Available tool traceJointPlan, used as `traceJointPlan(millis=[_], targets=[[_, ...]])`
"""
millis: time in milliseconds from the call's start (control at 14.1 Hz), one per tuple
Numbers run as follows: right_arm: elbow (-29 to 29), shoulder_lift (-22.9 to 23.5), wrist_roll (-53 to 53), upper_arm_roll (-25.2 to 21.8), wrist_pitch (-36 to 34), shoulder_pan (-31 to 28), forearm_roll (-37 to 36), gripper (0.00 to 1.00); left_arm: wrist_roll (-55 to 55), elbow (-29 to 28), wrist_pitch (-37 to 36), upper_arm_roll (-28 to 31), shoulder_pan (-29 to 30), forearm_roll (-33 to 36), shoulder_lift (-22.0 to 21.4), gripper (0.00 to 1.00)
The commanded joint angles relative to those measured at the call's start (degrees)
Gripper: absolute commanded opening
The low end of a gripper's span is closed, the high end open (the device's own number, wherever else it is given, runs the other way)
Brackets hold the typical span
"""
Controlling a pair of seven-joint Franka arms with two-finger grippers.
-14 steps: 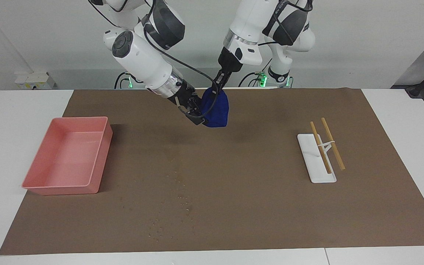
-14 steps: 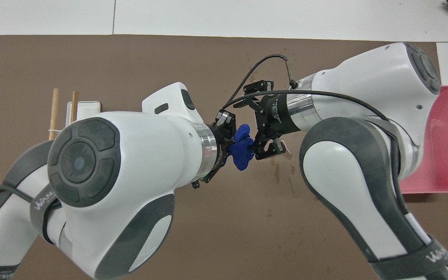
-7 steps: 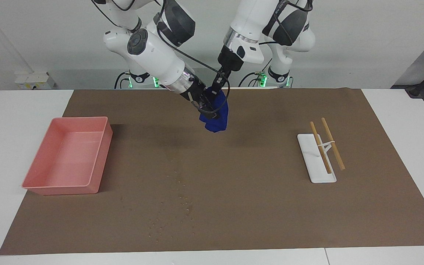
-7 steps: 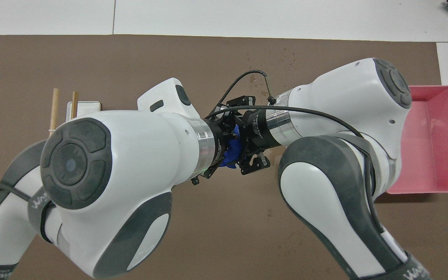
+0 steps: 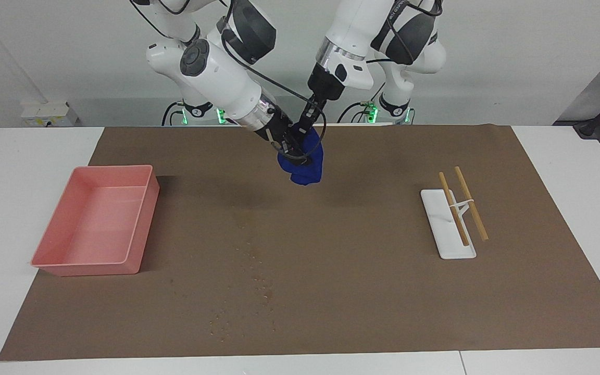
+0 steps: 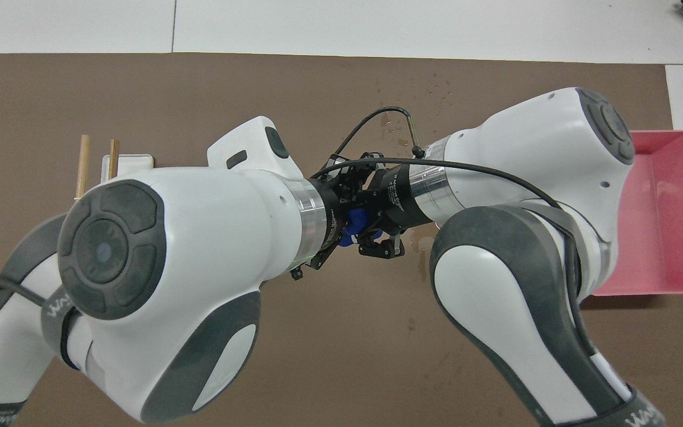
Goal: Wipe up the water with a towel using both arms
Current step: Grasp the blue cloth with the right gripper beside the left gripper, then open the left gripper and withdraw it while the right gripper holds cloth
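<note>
The royal-blue towel (image 5: 309, 167) hangs as a lumpy bundle in the air over the part of the brown mat nearest the robots; only a small blue patch of it (image 6: 350, 228) shows in the overhead view. My left gripper (image 5: 308, 127) comes down from above and is shut on the towel's top. My right gripper (image 5: 289, 148) comes in from the pink tray's side and is pressed into the towel. The two grippers meet there in the overhead view, the left (image 6: 341, 207) against the right (image 6: 372, 230). Water droplets (image 5: 261, 284) are scattered on the mat far from the robots, and also show in the overhead view (image 6: 436, 89).
A pink tray (image 5: 146, 208) stands toward the right arm's end of the table. A white flat stand (image 5: 448, 237) with two wooden sticks lies toward the left arm's end. The brown mat (image 5: 373, 291) covers most of the white table.
My right gripper has moved in from beside the towel until it is against it. The towel has been bunched tighter between both grippers.
</note>
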Motion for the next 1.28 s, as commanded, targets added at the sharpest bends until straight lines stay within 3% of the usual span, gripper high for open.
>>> traceJointPlan(millis=[0,142,213,285,356,427,640,925,1209], targets=[[-0.9,-1.1,0.8,0.3,0.2,-0.6,1.6,0.00,-0.2,1.0,-0.2,0.2,-0.7,0.1,0.3,0.00],[-0.8,-1.2,0.6,0.2,0.2,-0.8,1.1,0.00,0.3,1.0,-0.3,0.2,-0.4,1.1,0.2,0.00],[0.0,-1.1,0.7,0.2,0.2,-1.0,0.9,0.00,0.3,1.0,-0.5,0.2,-0.4,1.3,0.1,0.13],[0.4,-0.9,0.5,0.1,0.3,-1.2,0.7,0.00,0.3,0.9,-0.8,0.2,-0.4,1.3,0.0,0.19],[0.7,-0.6,0.1,-0.1,0.7,-1.3,0.6,0.00,0.2,0.7,-0.8,0.2,-0.5,1.4,0.0,0.47],[1.1,-0.4,-0.1,-0.2,1.3,-2.0,0.1,0.00,0.2,0.7,-1.1,0.3,-0.6,1.5,-0.1,0.99],[1.6,0.2,-1.8,-0.1,6.0,-3.0,-4.8,0.00,1.3,1.0,-7.2,0.5,-0.2,8.0,-1.3,1.00],[1.6,3.3,-9.1,-0.2,14.7,-5.1,-9.2,0.00,18.9,1.0,-18.4,2.3,5.9,8.4,-3.6,1.00],[6.1,13.1,-16.7,-0.2,24.8,-7.7,-14.3,0.00,35.1,1.0,-26.0,2.4,15.6,8.2,-5.0,1.00]])
